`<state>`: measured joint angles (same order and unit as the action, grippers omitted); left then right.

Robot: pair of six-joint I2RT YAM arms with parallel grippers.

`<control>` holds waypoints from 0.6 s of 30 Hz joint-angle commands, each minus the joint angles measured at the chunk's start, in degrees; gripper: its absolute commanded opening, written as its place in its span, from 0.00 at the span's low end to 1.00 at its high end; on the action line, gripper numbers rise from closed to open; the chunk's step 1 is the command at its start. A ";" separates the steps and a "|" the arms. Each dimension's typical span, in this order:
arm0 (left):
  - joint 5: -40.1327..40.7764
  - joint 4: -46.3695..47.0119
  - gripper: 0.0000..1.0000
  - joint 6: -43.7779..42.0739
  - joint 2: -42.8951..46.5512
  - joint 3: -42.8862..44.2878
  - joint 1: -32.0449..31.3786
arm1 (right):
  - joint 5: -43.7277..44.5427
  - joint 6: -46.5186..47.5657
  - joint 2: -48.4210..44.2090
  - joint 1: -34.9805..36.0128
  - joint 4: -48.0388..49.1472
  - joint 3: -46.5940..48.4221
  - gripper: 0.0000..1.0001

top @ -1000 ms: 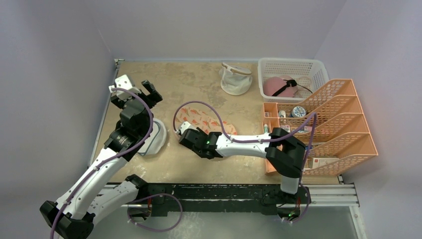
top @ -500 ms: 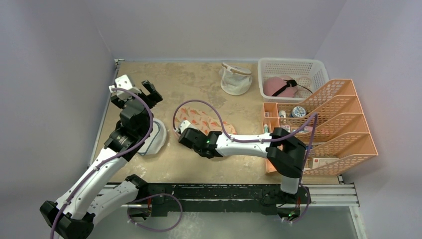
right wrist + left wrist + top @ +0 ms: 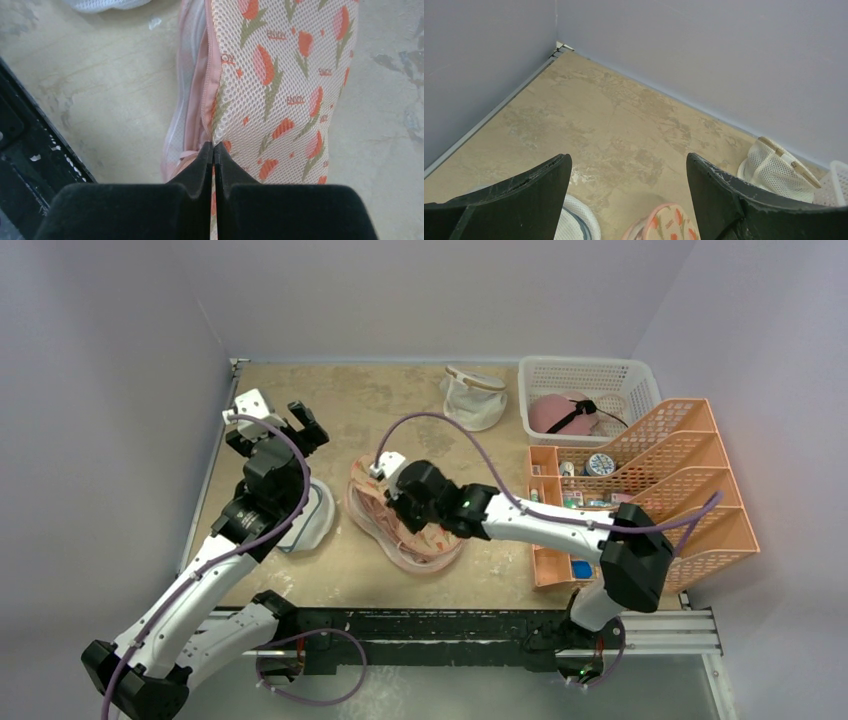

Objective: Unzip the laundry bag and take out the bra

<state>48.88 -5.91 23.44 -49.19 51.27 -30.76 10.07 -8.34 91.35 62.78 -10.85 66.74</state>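
The right claw point(image 3: 214, 150) is pinched fully shut on the bag point(image 3: 285, 75) at its zip edge, where pale pink lining shows. The bag lies mid-table. Its small orange lettering reads "ENJOY". Just left of the bag lies a round mesh pouch point(image 3: 312, 515), with the left claw point(image 3: 275, 418) above it, spread wide and empty. Behind the bag is a cup pouch point(image 3: 473, 400); to its right are an orange rack point(image 3: 690, 480) and a white basket point(image 3: 590, 375).
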 commanded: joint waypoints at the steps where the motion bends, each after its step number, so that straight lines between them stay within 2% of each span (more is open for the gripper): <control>1: -1.24 1.10 0.84 0.38 -0.55 0.92 0.27 | -22.17 0.47 -4.66 -10.39 10.98 -5.20 0.00; 5: -2.47 1.08 0.84 0.41 -1.41 1.13 0.26 | -41.32 -1.48 -5.18 -21.39 18.90 -10.03 0.00; 8: -3.44 0.77 0.84 0.55 -2.23 1.46 0.27 | -52.26 -3.03 -3.78 -28.91 22.79 -12.48 0.00; 12: -4.72 0.48 0.84 0.63 -3.33 2.03 0.26 | -61.00 -5.45 -0.38 -38.53 26.07 -13.73 0.00; 15: -5.43 0.21 0.84 0.63 -3.93 2.39 0.27 | -61.79 -4.19 3.13 -43.29 22.77 -11.80 0.00; 16: -5.60 0.13 0.84 0.66 -4.10 2.47 0.27 | -60.28 -3.25 4.08 -44.46 20.70 -9.98 0.00; 18: -5.88 0.05 0.84 0.66 -4.31 2.55 0.27 | -51.95 0.32 5.71 -45.34 14.38 -6.43 0.01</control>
<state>44.42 -7.01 23.46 -53.39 51.29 -30.76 -44.84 -11.90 95.00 19.40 9.58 54.13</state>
